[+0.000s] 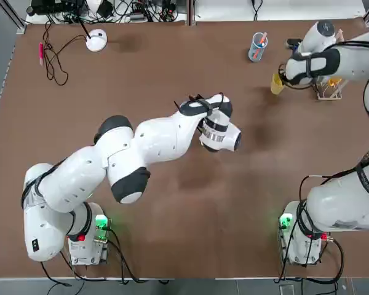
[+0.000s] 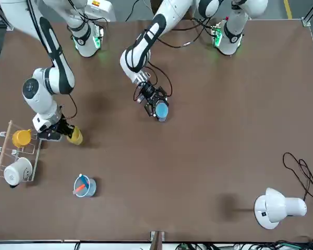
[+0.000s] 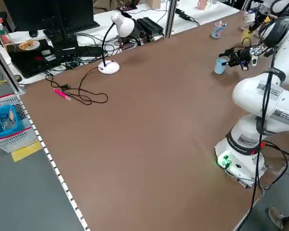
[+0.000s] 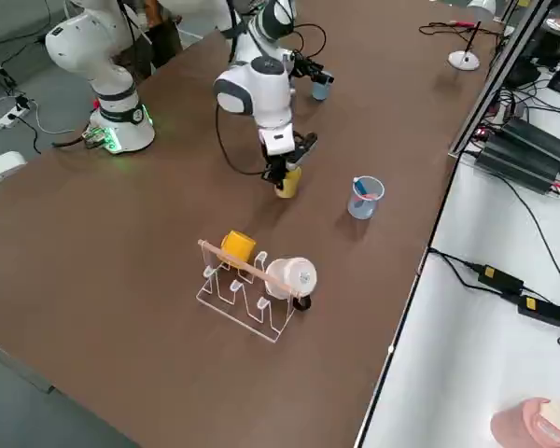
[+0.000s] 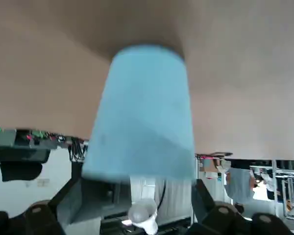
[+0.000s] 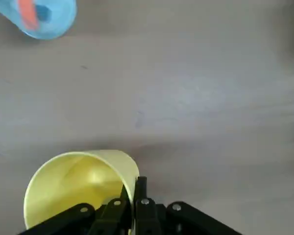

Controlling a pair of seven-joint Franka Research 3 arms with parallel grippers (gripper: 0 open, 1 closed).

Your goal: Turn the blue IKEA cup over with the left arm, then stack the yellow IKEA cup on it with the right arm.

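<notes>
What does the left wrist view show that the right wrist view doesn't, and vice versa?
Left wrist view only: the blue cup between the left pincer's open, spread fingers; the white desk lamp beyond.

Right wrist view only: the yellow cup, its wall nipped by the right pincer, mouth partly facing the camera; farther off, a light blue cup with an orange-red item in it.

Both: brown tabletop and black finger parts of that arm's own pincer.

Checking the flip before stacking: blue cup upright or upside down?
Upright: the left wrist view shows the blue cup with its closed, narrower end away from the left gripper, wider end nearest it.
</notes>
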